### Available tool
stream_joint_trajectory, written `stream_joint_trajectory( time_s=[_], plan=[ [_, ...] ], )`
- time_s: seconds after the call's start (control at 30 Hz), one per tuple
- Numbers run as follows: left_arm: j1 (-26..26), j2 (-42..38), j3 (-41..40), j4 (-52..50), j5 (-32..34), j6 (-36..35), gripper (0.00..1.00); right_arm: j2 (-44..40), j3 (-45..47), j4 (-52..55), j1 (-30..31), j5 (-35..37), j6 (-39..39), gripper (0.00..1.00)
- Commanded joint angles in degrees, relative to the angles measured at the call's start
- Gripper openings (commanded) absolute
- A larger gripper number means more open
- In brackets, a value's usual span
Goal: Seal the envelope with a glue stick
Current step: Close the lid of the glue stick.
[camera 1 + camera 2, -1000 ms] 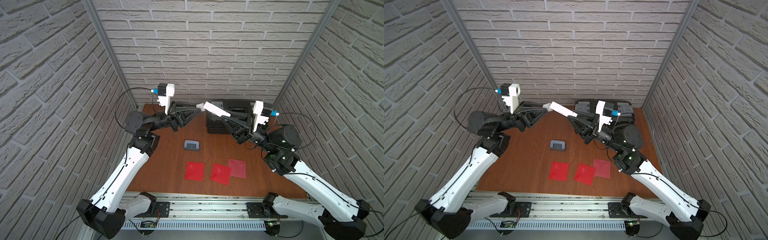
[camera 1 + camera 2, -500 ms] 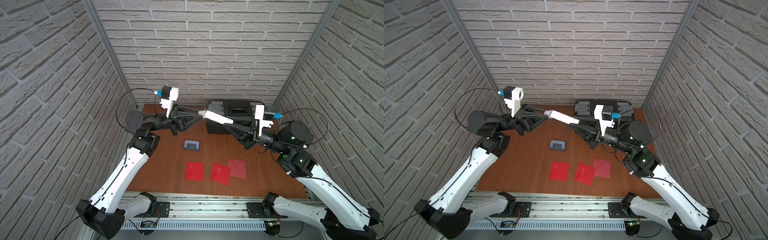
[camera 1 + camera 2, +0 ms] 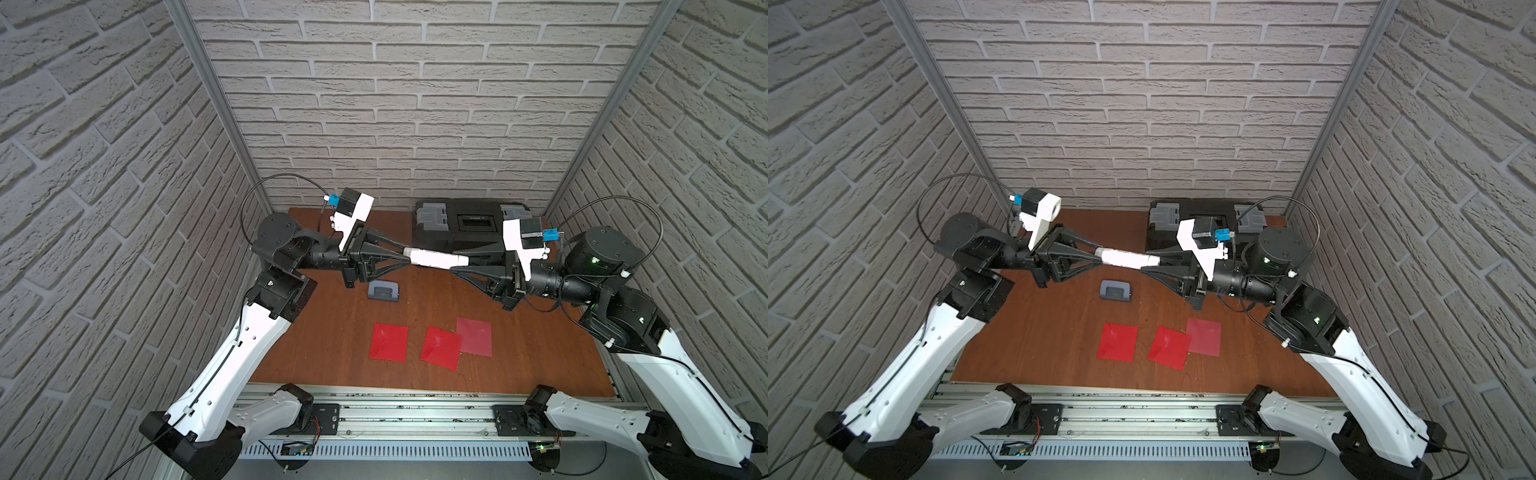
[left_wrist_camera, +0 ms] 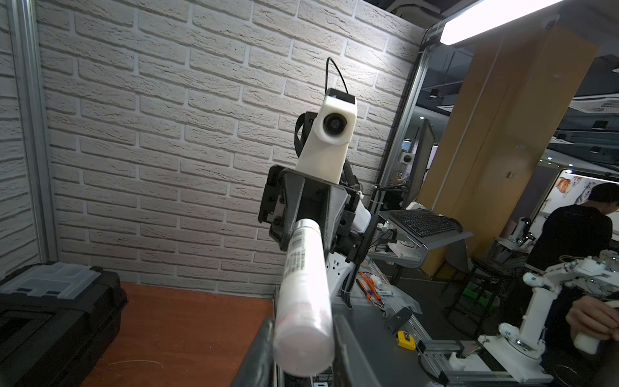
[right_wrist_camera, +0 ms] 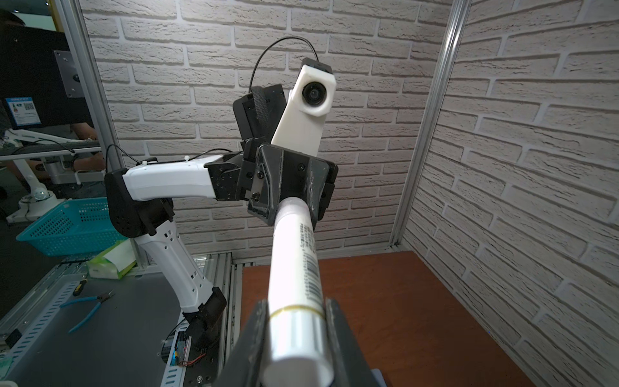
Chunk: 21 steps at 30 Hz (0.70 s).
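Up in the air over the small grey-blue plastic hole punch (image 3: 383, 291), the left black pincer (image 3: 409, 259) pinches the see-through cap end of the small white glue stick tube (image 3: 435, 258). The tube lies almost flat, reaching to the right of the hole punch, where the right black pincer (image 3: 459, 264) pinches its white bottom end. 3 flat red square envelopes (image 3: 440, 347) lie on the brown wooden table (image 3: 324, 340) in front of the hole punch. A black plastic toolbox (image 3: 436, 235) sits behind it.

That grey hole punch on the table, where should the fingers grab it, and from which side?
Probably from straight above, closing across its shorter span at the middle: the hole punch lies flat and low on the table, sides unobstructed.
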<state>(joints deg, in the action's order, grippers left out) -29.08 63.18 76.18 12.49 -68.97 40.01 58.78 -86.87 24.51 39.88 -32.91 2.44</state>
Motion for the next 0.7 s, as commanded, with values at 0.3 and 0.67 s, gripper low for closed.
stream_joint_trajectory(
  time_s=[0.3,0.67],
  plan=[
    [-3.09,1.81,1.16,-3.57,0.88,-3.57,0.15,5.08,-0.46,-1.37,0.95,-6.88,-0.9,0.03],
    [-3.7,2.72,1.22,-4.23,0.35,-4.63,0.15,5.81,-0.08,-0.23,1.5,-5.02,-1.1,0.03]
  ],
)
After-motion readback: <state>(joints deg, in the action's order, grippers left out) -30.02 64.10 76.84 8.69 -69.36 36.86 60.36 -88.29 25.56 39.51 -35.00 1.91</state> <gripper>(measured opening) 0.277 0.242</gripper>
